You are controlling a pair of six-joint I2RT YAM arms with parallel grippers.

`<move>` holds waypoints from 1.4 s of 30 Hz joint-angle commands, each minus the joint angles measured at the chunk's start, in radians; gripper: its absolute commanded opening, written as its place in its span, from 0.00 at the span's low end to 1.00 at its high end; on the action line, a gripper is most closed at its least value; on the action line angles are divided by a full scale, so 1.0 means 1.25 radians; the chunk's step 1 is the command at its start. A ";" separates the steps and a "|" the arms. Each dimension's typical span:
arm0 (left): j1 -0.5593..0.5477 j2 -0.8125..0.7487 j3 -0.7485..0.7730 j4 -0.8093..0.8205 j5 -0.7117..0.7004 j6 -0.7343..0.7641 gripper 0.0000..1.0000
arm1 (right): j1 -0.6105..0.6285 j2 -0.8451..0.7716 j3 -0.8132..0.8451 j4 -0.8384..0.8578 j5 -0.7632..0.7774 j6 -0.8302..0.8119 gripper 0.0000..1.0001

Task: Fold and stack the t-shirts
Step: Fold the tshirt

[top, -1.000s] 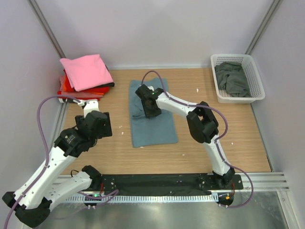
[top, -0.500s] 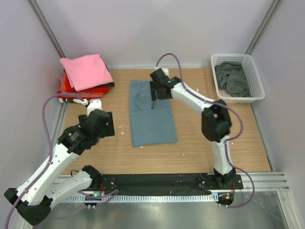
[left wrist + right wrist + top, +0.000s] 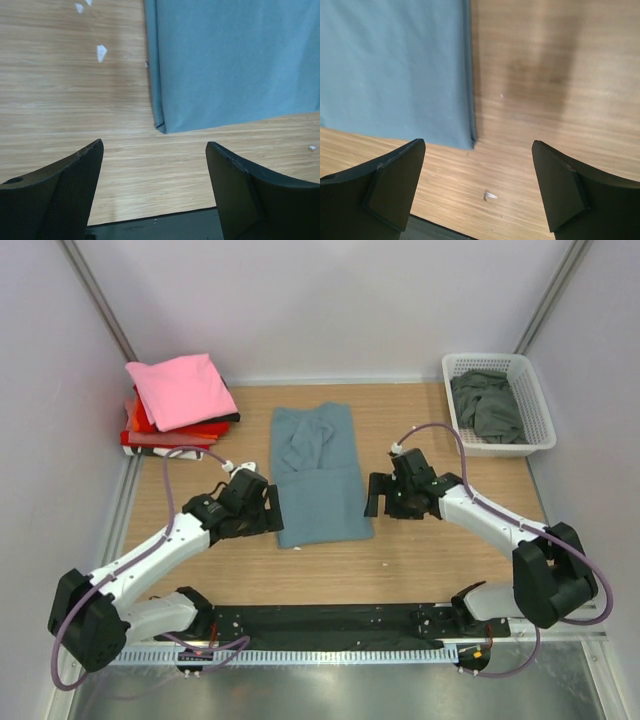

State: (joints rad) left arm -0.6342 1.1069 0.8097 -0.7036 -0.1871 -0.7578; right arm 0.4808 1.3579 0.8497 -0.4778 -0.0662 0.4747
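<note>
Left gripper (image 3: 270,512) hangs with its jaws spread wide and holds nothing. It sits just off the near-left corner of the slate-blue t-shirt (image 3: 322,495), with bare wooden table (image 3: 450,560) between its fingers. Right gripper (image 3: 372,496) is equally wide and empty, just beside the shirt's near-right edge. The shirt lies mid-table, folded into a long strip, its far end rumpled. At far left a pink t-shirt (image 3: 180,390) tops a red t-shirt (image 3: 150,421). At far right a dark grey-green t-shirt (image 3: 487,405) lies in the white basket (image 3: 503,447).
</note>
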 commanded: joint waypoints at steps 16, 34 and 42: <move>0.004 0.074 -0.214 0.327 0.045 -0.118 0.71 | -0.045 0.021 -0.201 0.269 -0.271 0.083 0.56; 0.004 0.159 -0.248 0.390 0.081 -0.135 0.50 | -0.044 0.064 -0.218 0.300 -0.282 0.085 0.41; 0.004 0.053 -0.304 0.338 0.063 -0.141 0.50 | -0.044 0.067 -0.217 0.300 -0.281 0.085 0.41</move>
State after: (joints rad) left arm -0.6319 1.1992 0.4709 -0.1936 -0.1040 -0.9348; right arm 0.4255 1.4319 0.5785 -0.1276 -0.4141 0.5827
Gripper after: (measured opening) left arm 0.497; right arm 0.407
